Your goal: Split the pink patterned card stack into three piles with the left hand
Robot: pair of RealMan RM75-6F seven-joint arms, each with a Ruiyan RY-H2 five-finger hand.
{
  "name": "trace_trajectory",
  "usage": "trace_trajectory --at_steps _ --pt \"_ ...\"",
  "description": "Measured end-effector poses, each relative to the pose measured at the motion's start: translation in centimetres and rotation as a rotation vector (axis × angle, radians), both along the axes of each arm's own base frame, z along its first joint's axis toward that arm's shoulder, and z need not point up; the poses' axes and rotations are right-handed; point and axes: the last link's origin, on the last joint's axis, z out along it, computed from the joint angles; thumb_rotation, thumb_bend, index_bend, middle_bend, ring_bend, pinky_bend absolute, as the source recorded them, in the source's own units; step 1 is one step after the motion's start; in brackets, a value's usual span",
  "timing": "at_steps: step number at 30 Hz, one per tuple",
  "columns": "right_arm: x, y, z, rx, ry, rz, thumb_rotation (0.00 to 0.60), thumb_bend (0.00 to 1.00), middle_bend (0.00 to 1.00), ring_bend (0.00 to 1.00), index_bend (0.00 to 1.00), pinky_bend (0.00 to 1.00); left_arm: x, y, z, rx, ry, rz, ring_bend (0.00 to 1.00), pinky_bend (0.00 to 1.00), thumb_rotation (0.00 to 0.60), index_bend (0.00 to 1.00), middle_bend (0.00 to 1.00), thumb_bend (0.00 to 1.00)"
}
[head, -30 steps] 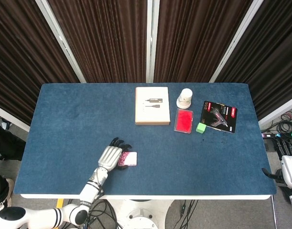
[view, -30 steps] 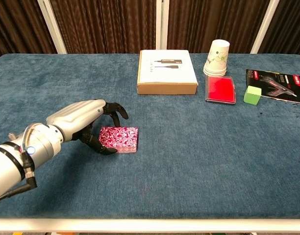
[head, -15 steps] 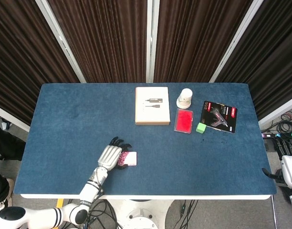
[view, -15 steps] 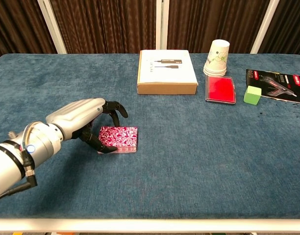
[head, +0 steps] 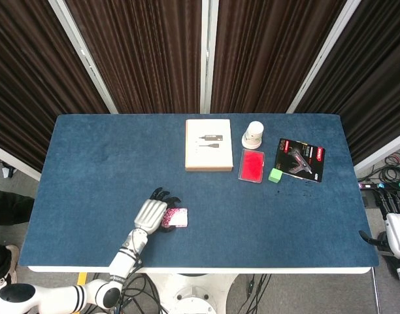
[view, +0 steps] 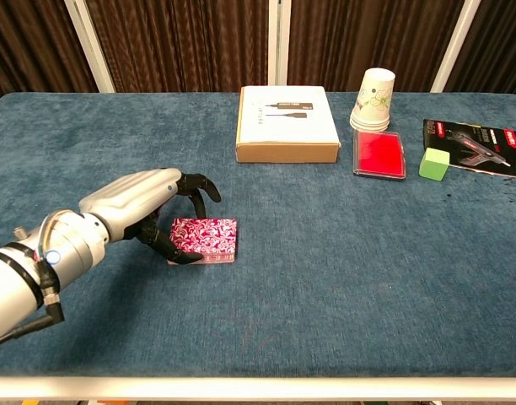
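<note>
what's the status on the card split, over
Left hand fingers at the pink card stack, grip unclear. Stack one pile on table. Right hand idle off-table. Nothing blocking.

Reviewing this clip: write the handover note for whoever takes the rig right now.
Left hand: fingers curled at the left edge of the pink patterned card stack, touching it; a firm grip is not clear.
Right hand: off the table's right edge, holding nothing on the table.
Stack: one pile, flat on the blue table, front left.
Done: the reach.
Left: lift off portions and set down three piles.
</note>
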Motion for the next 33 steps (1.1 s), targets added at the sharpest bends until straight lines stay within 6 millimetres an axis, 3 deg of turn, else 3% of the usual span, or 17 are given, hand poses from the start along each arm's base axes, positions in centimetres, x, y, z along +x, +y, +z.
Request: trace_trajectory --at_steps 19,26,33 --pt "0.1 -0.1 -0.1 0.004 0.005 -0.002 0.600 0.09 0.00 0.00 0.00 0.00 -0.2 0.7 1.2 0.033 -0.042 0.010 0.13 0.06 0.600 0.28 0.44 0.21" --pt "0.4 -0.1 -0.3 0.007 0.011 0.003 0.600 0.09 0.00 0.00 0.00 0.00 -1.0 2.2 3.2 0.099 -0.045 0.018 0.13 0.06 0.600 0.28 0.45 0.21" --pt "0.8 -0.1 -0.4 0.009 0.019 0.006 0.600 0.09 0.00 0.00 0.00 0.00 -3.1 4.1 4.5 0.135 -0.058 0.057 0.14 0.06 0.600 0.29 0.45 0.21"
